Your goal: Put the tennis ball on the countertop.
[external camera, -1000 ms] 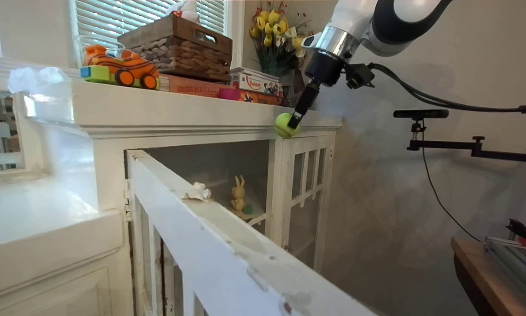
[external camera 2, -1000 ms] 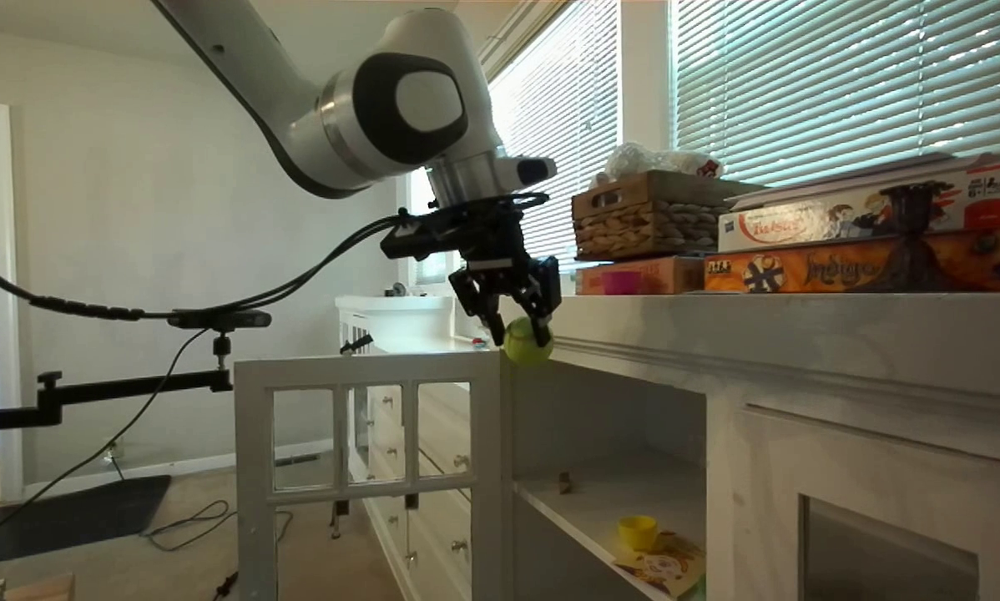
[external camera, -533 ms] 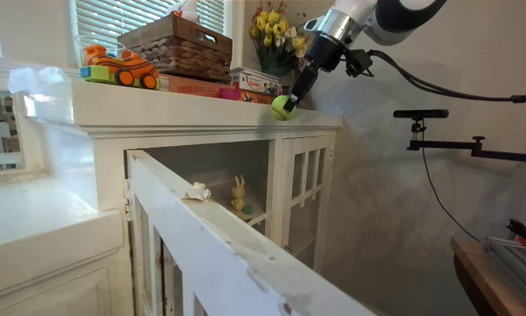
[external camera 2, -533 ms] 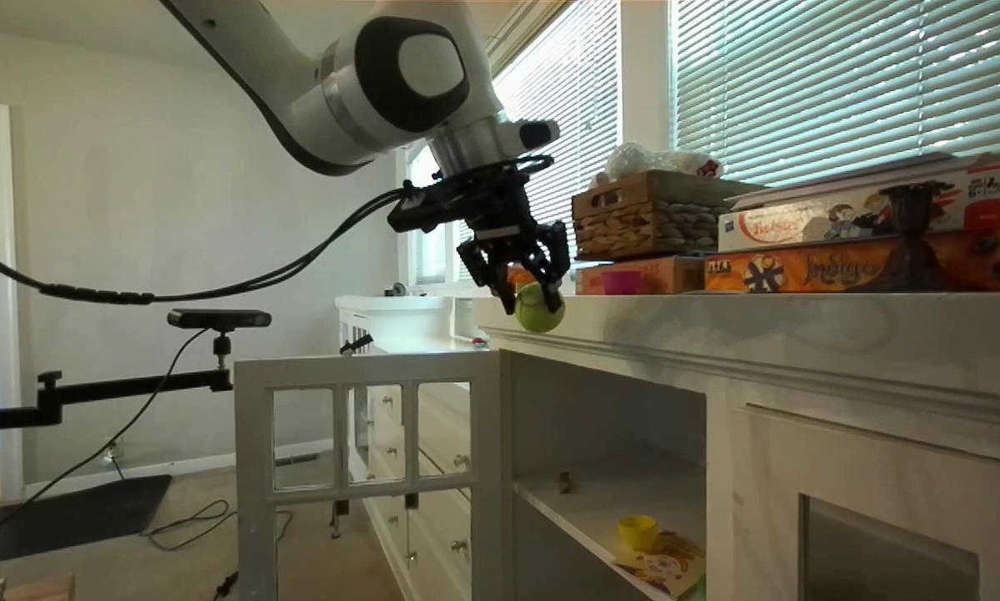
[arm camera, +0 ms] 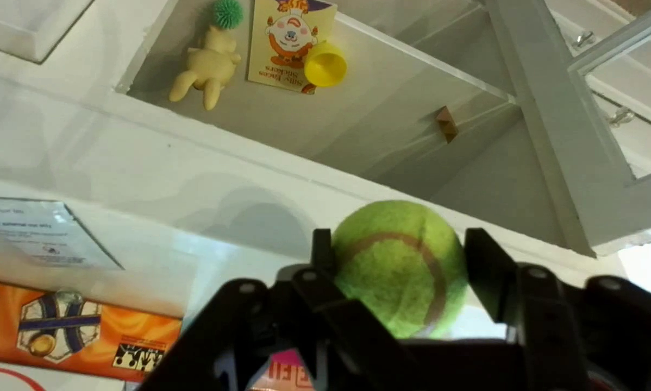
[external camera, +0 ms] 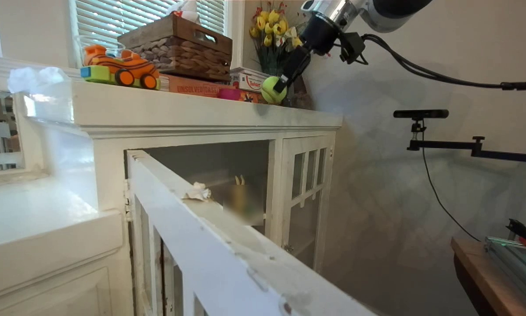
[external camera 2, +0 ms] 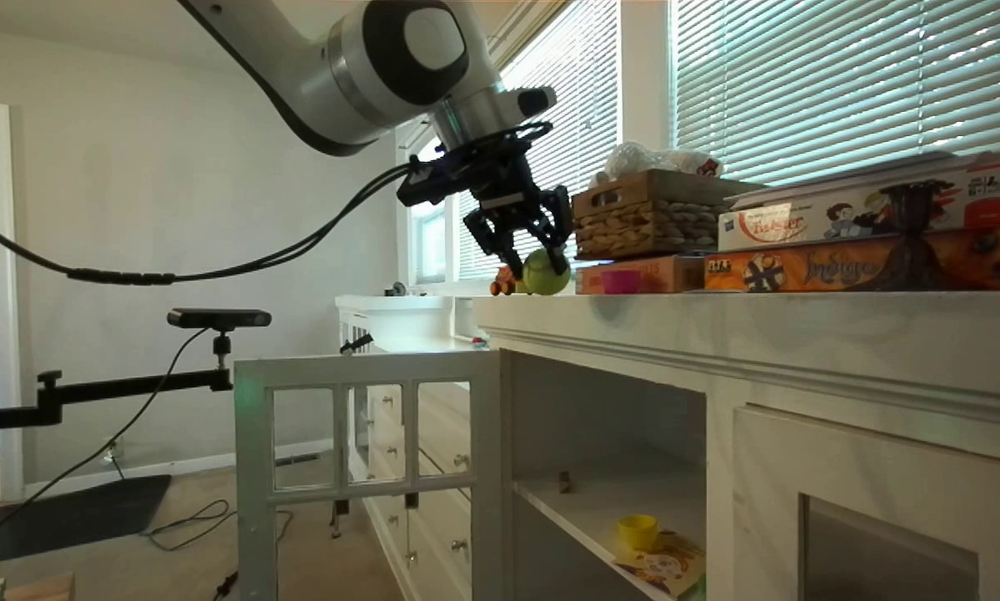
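While gripper (arm camera: 400,250) holds ball (arm camera: 399,269), countertop (external camera 2: 717,325) contact — unclr.

Light comes through the pale slatted window blinds (external camera 2: 851,92) at two o'clock in an exterior view, while the white cabinet (external camera 2: 608,401) is dim inside. In an exterior view glare whitens the glossy white ledge (external camera: 39,210) between eight and nine o'clock, and a blocky smear blurs the small cream long-eared figure (external camera: 239,195). In the wrist view, soft rounded shadows mark the long white table (arm camera: 141,168) toward ten o'clock from the fuzzy yellow-green tennis ball (arm camera: 399,266); a patch past three o'clock burns white.
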{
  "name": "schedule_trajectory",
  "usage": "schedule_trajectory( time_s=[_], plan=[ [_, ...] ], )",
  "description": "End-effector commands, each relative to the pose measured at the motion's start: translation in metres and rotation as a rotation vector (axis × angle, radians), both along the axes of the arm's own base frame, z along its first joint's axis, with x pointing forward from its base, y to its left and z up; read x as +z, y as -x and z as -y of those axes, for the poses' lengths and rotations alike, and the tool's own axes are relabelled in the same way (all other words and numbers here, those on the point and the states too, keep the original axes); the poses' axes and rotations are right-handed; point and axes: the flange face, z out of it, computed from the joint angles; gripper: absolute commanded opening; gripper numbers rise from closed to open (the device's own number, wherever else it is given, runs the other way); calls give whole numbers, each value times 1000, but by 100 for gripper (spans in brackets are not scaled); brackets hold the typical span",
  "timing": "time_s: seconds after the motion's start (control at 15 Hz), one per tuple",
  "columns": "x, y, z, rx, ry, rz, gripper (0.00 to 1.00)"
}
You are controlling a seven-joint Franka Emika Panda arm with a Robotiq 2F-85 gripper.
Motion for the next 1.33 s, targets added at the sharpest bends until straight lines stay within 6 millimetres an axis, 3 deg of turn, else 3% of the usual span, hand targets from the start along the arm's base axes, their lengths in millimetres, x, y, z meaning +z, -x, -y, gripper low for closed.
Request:
schedule_trajectory(
  time_s=[0.0,0.67,1.27],
  plan=[
    [18,-14,-1,-44,11,56,37],
    [43,-47,-2,-120,-12,158,37],
    [45,-73,-2,-194,-85,212,37]
  ],
)
